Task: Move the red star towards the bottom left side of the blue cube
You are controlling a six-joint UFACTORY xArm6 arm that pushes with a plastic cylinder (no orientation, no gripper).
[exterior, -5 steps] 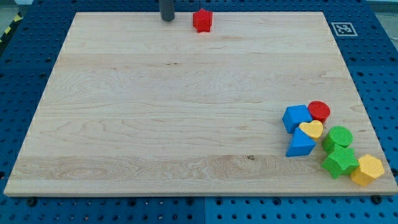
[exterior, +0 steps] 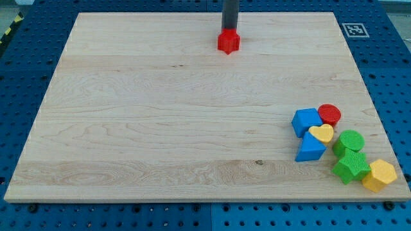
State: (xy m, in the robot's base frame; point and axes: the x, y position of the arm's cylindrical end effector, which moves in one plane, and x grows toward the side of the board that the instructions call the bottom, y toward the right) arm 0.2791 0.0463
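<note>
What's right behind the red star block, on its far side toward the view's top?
My tip, the dark rod's lower end, stands directly behind the small red star block, apparently touching it. The star hides the contact point itself and the wooden board just there.

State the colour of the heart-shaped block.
Yellow: the heart shows in the camera view, lying among the blue blocks.

My tip (exterior: 229, 29) touches the top edge of the red star (exterior: 228, 42), near the board's (exterior: 160, 128) top edge, middle. Well apart, at the bottom right, lies a cluster: the blue cube (exterior: 306, 121), the red cylinder (exterior: 330, 114) on its right, the yellow heart (exterior: 322, 133) just below between them, and the blue triangle (exterior: 311, 148) under the heart. Further right sit the green cylinder (exterior: 350, 141), the green star (exterior: 350, 166) and the yellow hexagon (exterior: 379, 174).
</note>
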